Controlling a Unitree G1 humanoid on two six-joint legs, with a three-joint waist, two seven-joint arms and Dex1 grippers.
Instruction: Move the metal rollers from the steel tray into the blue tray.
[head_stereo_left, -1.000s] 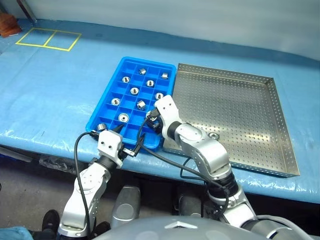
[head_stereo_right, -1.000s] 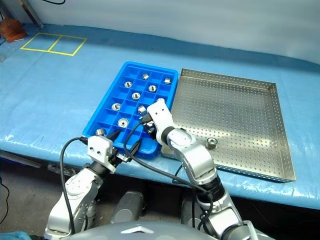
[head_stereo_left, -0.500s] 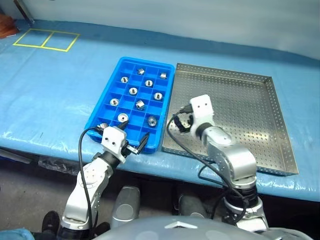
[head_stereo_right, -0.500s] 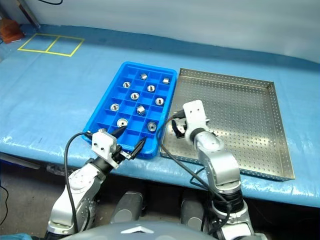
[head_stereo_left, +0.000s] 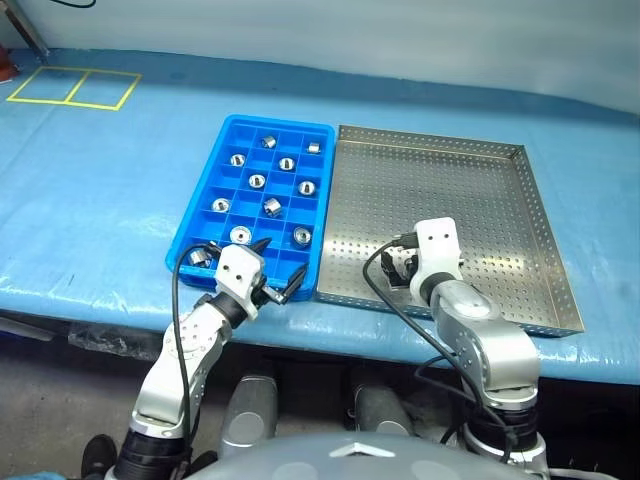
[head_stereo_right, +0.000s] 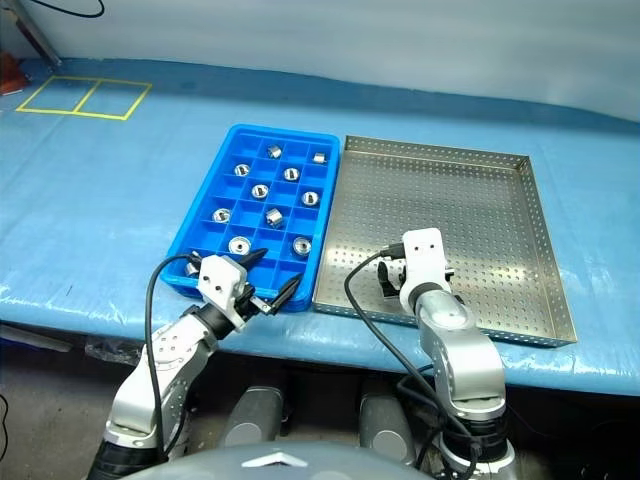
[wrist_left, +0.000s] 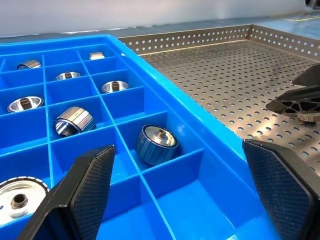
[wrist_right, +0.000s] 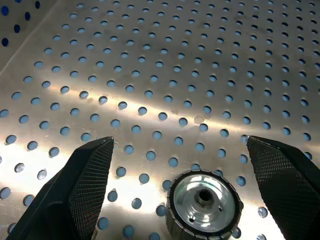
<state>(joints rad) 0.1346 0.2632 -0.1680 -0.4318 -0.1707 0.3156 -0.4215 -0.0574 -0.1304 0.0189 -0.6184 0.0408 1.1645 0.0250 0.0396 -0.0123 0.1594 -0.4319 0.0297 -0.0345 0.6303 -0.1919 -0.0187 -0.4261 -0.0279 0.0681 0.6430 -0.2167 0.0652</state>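
The last roller (wrist_right: 203, 202) – small, hard, slick steel – sits between the spread right hand (wrist_right: 185, 190), best pinched across its ribbed sides.

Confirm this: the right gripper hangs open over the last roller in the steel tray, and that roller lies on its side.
Not quite. The roller stands on end, hole facing up, between the open fingers of the right gripper on the steel tray; the right wrist view shows it.

The steel tray (head_stereo_left: 470, 190) floor lies bare around one roller (wrist_right: 204, 204); only its low rim obstructs.
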